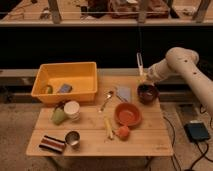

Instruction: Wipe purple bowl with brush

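Camera view: gripper [145,79] clamped on slim cream-handled brush [139,62], handle upright, just behind small glossy dark purple bowl [147,93] at right rear of slatted wooden table [145,140]; wide orange bowl [127,115] near, metal spoon [107,100] further left

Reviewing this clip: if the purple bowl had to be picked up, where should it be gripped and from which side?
Probably the purple bowl's rim, from above, pinching the wall, since it stands upright, round and deep. Its right side, toward the table edge, has no neighbours. The tool, holding the brush upright, sits just behind the bowl's far edge.
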Motion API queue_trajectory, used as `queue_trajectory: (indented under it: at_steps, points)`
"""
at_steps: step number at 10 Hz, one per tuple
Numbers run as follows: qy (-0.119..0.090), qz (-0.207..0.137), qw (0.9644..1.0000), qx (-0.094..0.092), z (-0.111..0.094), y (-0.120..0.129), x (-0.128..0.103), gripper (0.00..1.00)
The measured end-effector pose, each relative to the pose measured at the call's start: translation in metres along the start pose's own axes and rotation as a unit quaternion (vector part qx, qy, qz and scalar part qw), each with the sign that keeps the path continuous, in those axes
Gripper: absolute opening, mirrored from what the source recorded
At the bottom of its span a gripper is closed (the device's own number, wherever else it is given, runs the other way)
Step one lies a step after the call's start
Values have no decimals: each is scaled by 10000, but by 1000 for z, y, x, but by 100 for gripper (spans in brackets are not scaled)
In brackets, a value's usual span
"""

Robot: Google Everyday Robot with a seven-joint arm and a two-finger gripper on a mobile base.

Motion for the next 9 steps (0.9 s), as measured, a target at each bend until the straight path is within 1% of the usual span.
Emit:
queue_trajectory:
  at_steps: [1, 5, 8, 9]
  points:
    - [37, 25, 10000, 22, 4, -4, 1, 17]
    - [37, 41, 10000, 28, 5, -5, 0, 17]
    - [197, 77, 9997, 112, 35, -1, -10, 17]
    - [323, 166, 9993, 123, 54, 3, -17, 17]
